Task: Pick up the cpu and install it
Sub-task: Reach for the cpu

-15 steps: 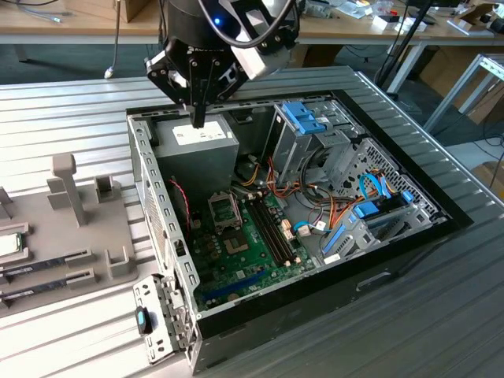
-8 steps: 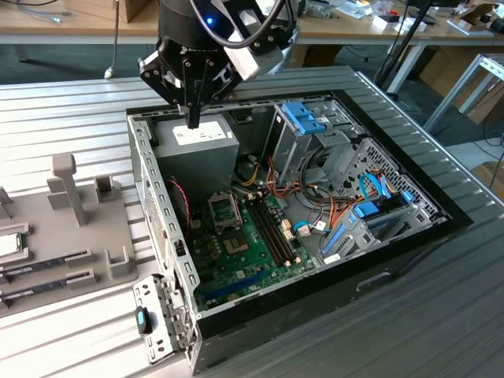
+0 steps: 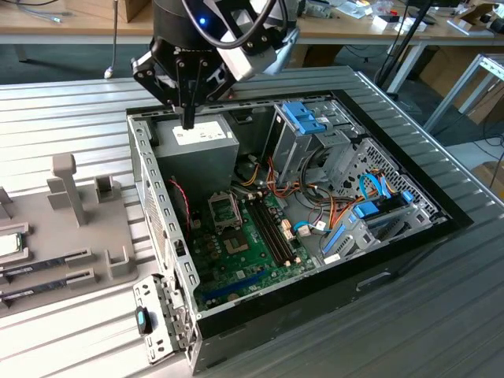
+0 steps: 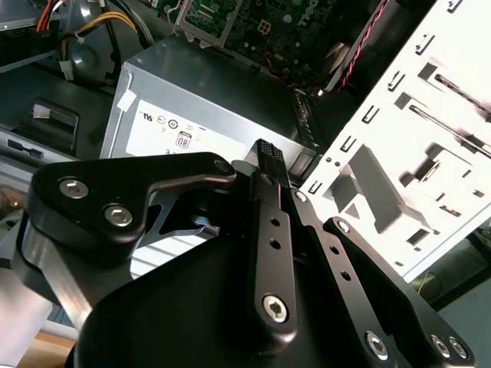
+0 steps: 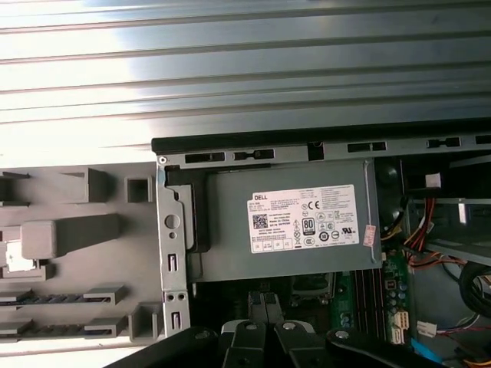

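The pincer [image 3: 187,120] hangs point-down with its dark fingers [image 4: 266,165] pressed together and nothing between them, its tip just above the top of the grey power supply [image 3: 201,146] at the back corner of the open computer case [image 3: 445,216]. In the second wrist view the closed tip [image 5: 265,305] shows over that labelled box [image 5: 284,222]. Well off to the exterior view's left of the pincer, and nearer that camera, the cpu [image 3: 8,246] lies flat in its pocket at the edge of the grey fixture tray [image 3: 75,224], silvery top up, apart from the pincer. Just below it on the same tray lie two long memory sticks [image 3: 39,266] in their slots, and the tray's upright posts stand between them and the pincer. The tray and the case both rest on the ribbed metal table [image 3: 71,98]. Straight beneath the pincer is the power supply. Beyond it, towards the camera and slightly to the exterior view's right of the pincer, the square metal socket frame [image 3: 223,209] sits on the green motherboard [image 3: 240,248]. Further to the right of the pincer stand the drive cages with blue tabs [image 3: 303,118], with bundles of coloured cables below them.
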Robot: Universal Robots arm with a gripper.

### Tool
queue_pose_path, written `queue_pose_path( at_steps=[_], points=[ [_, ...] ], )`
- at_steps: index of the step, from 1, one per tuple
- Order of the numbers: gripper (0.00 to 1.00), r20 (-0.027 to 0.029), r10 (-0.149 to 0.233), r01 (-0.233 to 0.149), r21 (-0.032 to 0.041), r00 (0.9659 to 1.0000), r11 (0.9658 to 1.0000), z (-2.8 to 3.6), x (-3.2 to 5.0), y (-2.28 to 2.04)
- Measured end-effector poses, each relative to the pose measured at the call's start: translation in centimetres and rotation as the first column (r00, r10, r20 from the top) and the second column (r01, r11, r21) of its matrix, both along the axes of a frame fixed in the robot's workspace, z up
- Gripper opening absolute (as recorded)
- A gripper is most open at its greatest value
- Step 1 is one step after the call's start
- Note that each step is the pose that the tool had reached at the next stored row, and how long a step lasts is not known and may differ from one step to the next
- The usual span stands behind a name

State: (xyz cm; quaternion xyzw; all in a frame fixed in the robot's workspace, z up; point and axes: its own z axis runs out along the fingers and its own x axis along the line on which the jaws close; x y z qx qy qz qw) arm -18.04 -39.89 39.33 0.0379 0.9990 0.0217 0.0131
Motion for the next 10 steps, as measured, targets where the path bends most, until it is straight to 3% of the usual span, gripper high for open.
queue_pose_path(
  at_steps=[10],
  points=[
    [0.11, 0.0, 0.0, 0.0, 0.0, 1.0, 1.0, 0.0, -0.85, 0.0]
  ],
)
